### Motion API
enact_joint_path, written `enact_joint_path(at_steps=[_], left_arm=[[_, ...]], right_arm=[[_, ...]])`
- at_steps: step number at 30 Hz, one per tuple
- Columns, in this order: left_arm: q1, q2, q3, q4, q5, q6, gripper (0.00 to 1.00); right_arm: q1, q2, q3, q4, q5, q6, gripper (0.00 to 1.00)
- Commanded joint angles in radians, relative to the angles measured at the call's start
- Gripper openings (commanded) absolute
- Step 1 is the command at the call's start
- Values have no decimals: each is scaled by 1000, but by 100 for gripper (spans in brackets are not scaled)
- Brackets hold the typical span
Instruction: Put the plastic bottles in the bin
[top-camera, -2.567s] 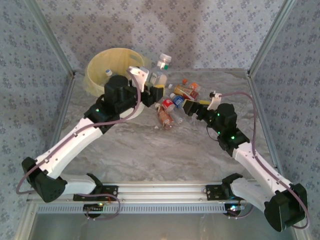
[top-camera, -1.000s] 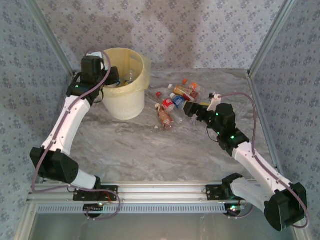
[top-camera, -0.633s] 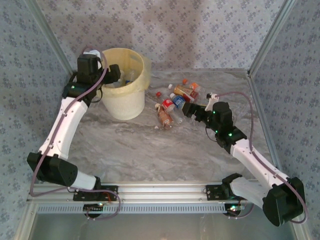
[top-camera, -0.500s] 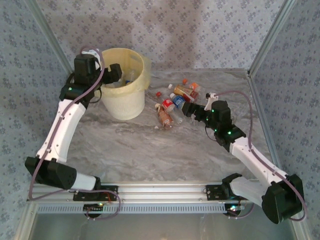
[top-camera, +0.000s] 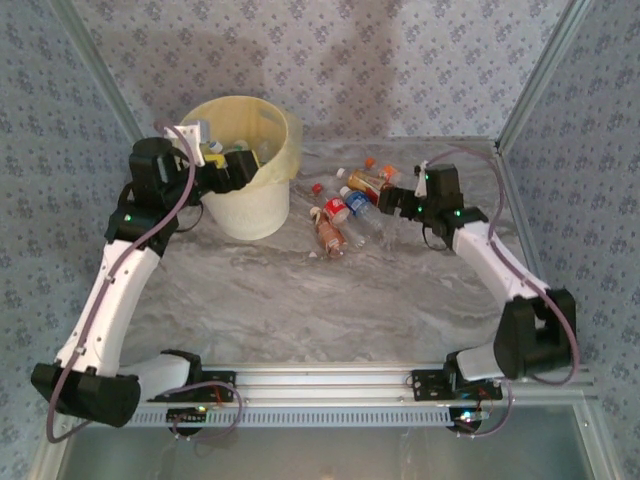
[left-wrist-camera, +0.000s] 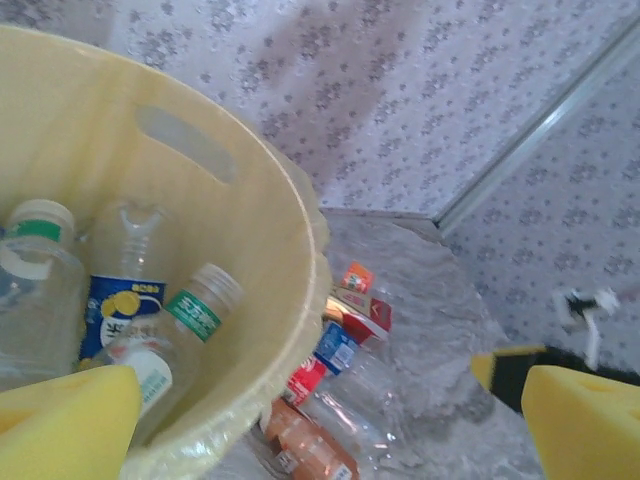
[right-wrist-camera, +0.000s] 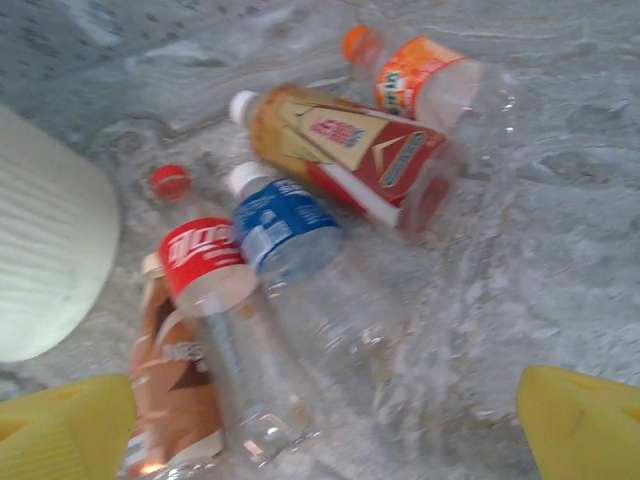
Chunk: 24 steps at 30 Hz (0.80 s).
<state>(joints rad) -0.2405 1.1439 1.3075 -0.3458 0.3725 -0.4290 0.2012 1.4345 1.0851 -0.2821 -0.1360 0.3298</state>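
Both hands are spread wide open with nothing pinched in either one. Looking from the top, the left hand (top-camera: 228, 170) is parked right at the near-left rim of the bin (top-camera: 262, 208), and its yellow fingers (left-wrist-camera: 70, 425) sit way out at the bottom corners of the wrist cam. The bin is standing upright at the back left of the table (top-camera: 300, 290), close to the wallpapered corner. Three plastic bottles are lying inside it: one with a green-and-white cap (left-wrist-camera: 32, 250) over on the left, one with a blue-and-yellow label (left-wrist-camera: 122, 305), and one with a green band (left-wrist-camera: 192, 315) under its clear cap. The rest of the bottles are in a loose pile (top-camera: 345, 205) on the table just right of the bin, all on their sides. The right hand (top-camera: 392, 203) is just beside that pile on its right, aimed at it, though you can't tell if it's actually touching anything. From its wrist cam the pile sits between its yellow fingers (right-wrist-camera: 585, 420): an orange-label bottle (right-wrist-camera: 425, 80) farthest back, a red-and-tan one (right-wrist-camera: 350, 150) in front of that, then a blue-label one (right-wrist-camera: 285, 235), a red-label one (right-wrist-camera: 205, 265) pressed against it, and a brown-label one (right-wrist-camera: 175, 395) lowest on the left.
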Motion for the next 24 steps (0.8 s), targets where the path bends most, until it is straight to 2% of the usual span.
enact_joint_path(at_steps=[1,8,16,24], left_arm=[[-8,-58,-58,60,69,-22,98],[-9,-107,-108,15,24,-1,98],[-10,-108,-116,3,0,19,98],[-9,-90,-113,-5,-30,42,98]], right_arm=[[-45,119,126,-148,-18,-97,98],[-132,433,455,-276,-27,-157,93],[-136,712,796,-371,-51,-224,83],[-134,925,1067,-427,-111,-232,81]])
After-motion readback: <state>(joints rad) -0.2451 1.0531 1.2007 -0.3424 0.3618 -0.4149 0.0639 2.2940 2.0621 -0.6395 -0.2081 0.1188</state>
